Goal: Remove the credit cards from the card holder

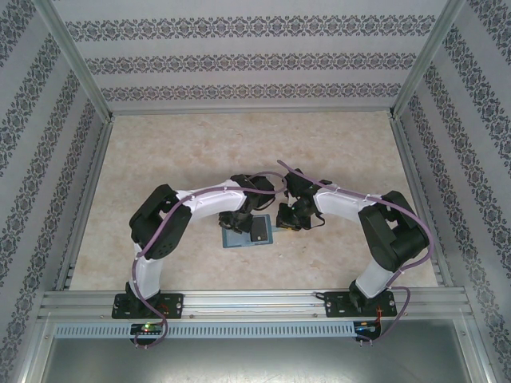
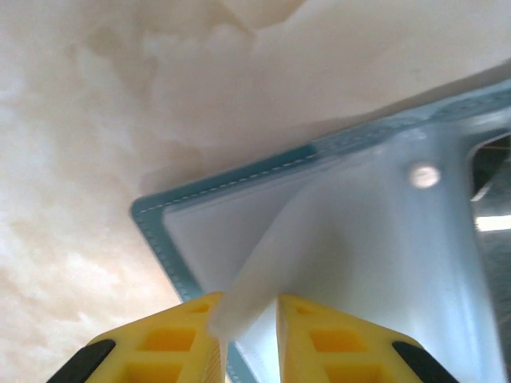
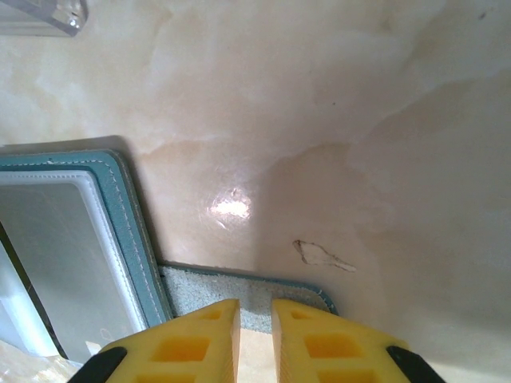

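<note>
No legible text, numbers, logos or labels in any view. The card holder (image 2: 209, 188) shows stitching and blank, blurry faces close up. The wall pattern (image 1: 255, 29) is ornament, not lettering.

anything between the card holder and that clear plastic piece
No, just bare table between the card holder and the clear plastic piece, seen in the right wrist view.
</note>
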You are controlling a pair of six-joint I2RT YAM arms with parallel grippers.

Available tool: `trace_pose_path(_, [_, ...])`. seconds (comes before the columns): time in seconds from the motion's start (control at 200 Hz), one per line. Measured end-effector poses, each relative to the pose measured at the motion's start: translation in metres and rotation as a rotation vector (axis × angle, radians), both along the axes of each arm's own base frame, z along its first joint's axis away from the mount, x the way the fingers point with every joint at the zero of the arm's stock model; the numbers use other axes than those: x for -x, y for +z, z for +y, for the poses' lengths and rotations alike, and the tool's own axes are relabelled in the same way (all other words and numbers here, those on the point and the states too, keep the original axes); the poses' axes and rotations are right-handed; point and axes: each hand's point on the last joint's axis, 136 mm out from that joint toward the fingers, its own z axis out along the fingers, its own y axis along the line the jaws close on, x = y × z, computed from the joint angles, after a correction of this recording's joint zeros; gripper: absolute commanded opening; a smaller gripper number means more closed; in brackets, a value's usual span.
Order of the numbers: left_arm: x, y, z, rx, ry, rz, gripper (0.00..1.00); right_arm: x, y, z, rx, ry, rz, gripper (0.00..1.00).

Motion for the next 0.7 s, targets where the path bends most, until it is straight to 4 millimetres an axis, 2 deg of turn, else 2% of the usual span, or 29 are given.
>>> trace_pose_path(0.21, [-0.009, 0.028, 0.013, 0.010, 0.024, -0.052, 0.22, 0.000, 0.000, 0.000, 0.000, 0.000, 0.001, 0.19])
trace_pose_path(0.41, [-0.025, 0.059, -0.004, 0.090, 0.020, -0.121, 0.19, 0.000, 0.000, 0.000, 0.000, 0.000, 0.000, 0.19])
trace_pose_path(0.56, [-0.026, 0.063, -0.023, 0.184, 0.014, -0.105, 0.14, 0.000, 0.000, 0.000, 0.000, 0.000, 0.001, 0.19])
trace_pose_path(0.699, [-0.024, 0.052, -0.039, 0.248, 0.013, -0.060, 0.09, 0.000, 0.000, 0.000, 0.000, 0.000, 0.001, 0.19])
